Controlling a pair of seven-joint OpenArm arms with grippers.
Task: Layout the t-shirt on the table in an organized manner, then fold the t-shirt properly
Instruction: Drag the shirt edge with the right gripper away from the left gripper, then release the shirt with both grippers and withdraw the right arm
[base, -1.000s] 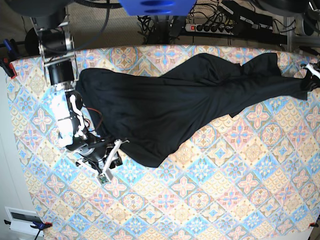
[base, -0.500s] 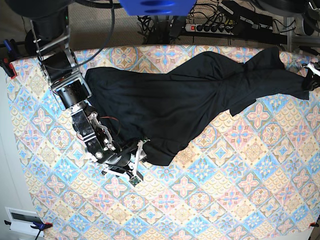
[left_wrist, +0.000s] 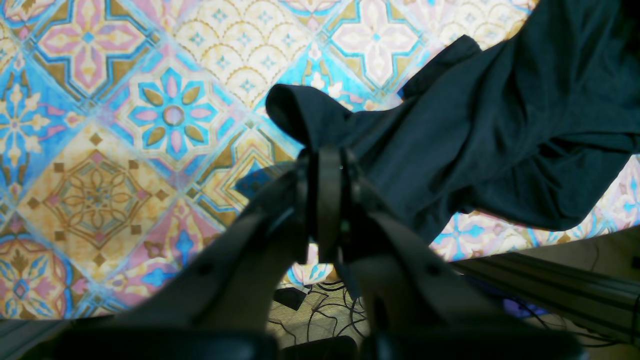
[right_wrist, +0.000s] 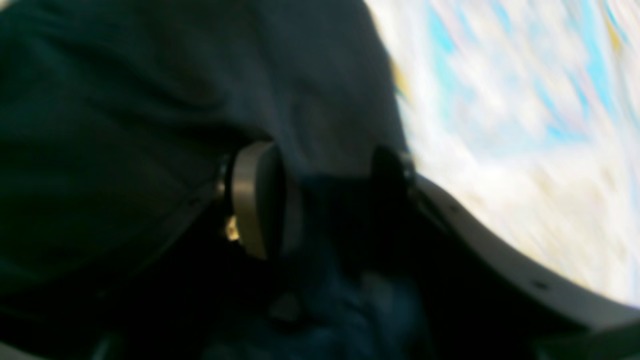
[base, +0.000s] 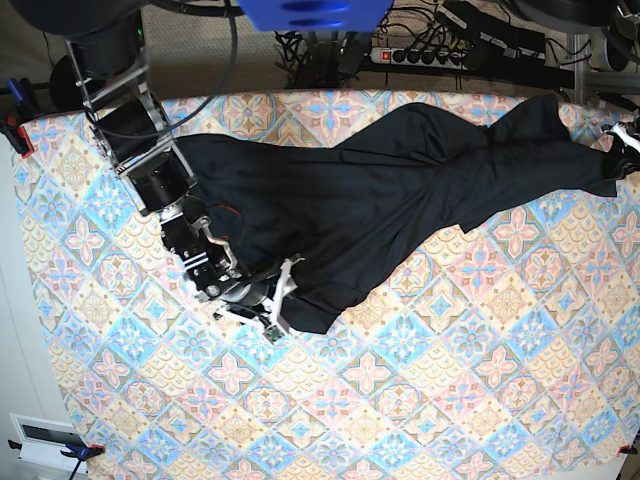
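Because the t-shirt is being stretched across the table, one end is being pinched by the fully closed left gripper, while the partly open right gripper is being set around its near hem, nothing clamped.

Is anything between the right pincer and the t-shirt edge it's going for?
Nothing visible. The right pincer is open, already at the lower edge of the t-shirt, black fabric between its fingers. The table beside it shows only patterned cloth.
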